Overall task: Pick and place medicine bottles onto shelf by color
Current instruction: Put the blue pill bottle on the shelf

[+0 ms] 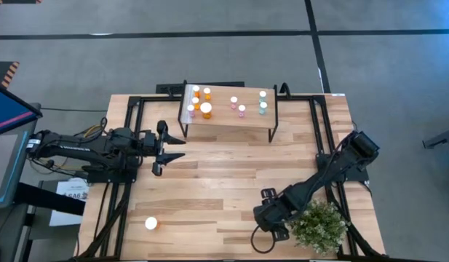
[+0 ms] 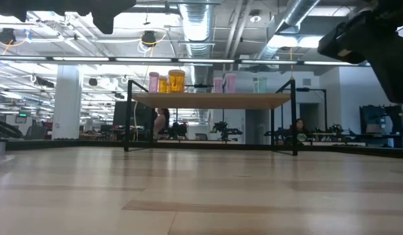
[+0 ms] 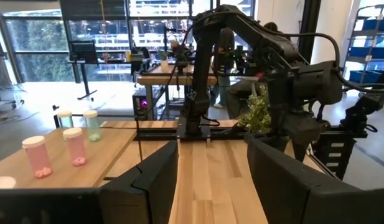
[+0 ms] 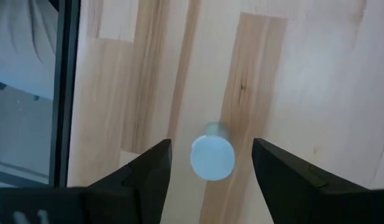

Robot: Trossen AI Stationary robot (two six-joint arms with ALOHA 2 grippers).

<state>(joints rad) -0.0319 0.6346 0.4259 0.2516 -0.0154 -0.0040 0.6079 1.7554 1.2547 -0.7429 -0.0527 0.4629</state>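
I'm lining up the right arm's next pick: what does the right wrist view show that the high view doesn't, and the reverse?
Right wrist only: a white-capped bottle standing between the right gripper's open fingers, untouched. High only: the shelf carrying grouped bottles, the left gripper waiting beside it, a lone bottle on the table, the plant. Both: the wooden tabletop.
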